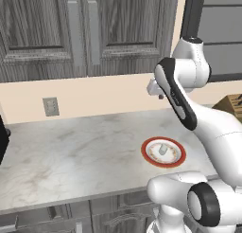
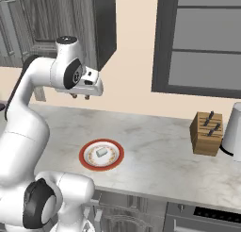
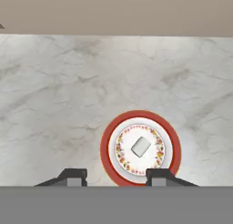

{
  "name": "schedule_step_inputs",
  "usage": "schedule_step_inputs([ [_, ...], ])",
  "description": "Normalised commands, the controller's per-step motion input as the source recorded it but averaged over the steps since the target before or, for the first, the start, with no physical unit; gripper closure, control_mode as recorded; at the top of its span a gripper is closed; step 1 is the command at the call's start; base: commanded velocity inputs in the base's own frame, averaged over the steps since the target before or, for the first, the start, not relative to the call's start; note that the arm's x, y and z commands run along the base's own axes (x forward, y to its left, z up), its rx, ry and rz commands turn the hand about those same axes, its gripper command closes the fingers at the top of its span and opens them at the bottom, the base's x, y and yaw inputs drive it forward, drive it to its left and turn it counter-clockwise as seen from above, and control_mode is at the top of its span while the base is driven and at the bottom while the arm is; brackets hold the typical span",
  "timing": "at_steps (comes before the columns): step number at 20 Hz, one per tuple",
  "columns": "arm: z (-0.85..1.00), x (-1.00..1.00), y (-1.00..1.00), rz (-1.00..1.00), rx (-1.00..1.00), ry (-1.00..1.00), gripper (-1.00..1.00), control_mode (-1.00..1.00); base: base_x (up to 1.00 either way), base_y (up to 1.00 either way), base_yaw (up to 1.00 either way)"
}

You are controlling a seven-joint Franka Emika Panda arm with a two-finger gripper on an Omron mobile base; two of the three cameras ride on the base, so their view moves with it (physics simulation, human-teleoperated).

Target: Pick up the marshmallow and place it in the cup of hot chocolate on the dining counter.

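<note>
The arm is folded with the elbow high, and the gripper (image 2: 80, 96) points down, high above the marble counter (image 2: 155, 151). Its fingers (image 3: 73, 175) are spread apart and grasp nothing. The marshmallow (image 3: 140, 146) lies in the middle of the red-rimmed plate (image 3: 107, 145), near the counter's front edge.

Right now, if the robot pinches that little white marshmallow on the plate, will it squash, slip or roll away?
The marshmallow is tiny, so probably very light. It seems to lie on its side in the middle of the red-rimmed plate, so a nudge could roll it. Marshmallows are usually soft; the open gripper would likely dent it.
</note>
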Motion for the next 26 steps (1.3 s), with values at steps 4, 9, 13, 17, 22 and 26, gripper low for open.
schedule_step_inputs([
  [4,-0.06,-0.58,0.06,0.00,0.00,-0.05,-1.00,-1.00,0.00,0.00,0.00],
  [9,-0.50,-0.94,0.00,-0.14,-0.05,0.04,-1.00,-1.00,0.00,0.00,0.00],
  [13,-0.68,-0.63,0.00,-0.40,-0.07,0.16,-1.00,-1.00,0.00,0.00,0.00],
  [17,-0.57,-0.40,-0.14,-0.37,0.00,0.10,-1.00,-1.00,0.00,0.00,0.00],
  [22,-0.52,-0.12,-0.23,-0.21,0.03,0.14,-1.00,-1.00,0.00,0.00,0.00],
  [26,-0.44,0.04,-0.16,-0.07,0.05,0.20,-1.00,-1.00,0.00,0.00,0.00],
])
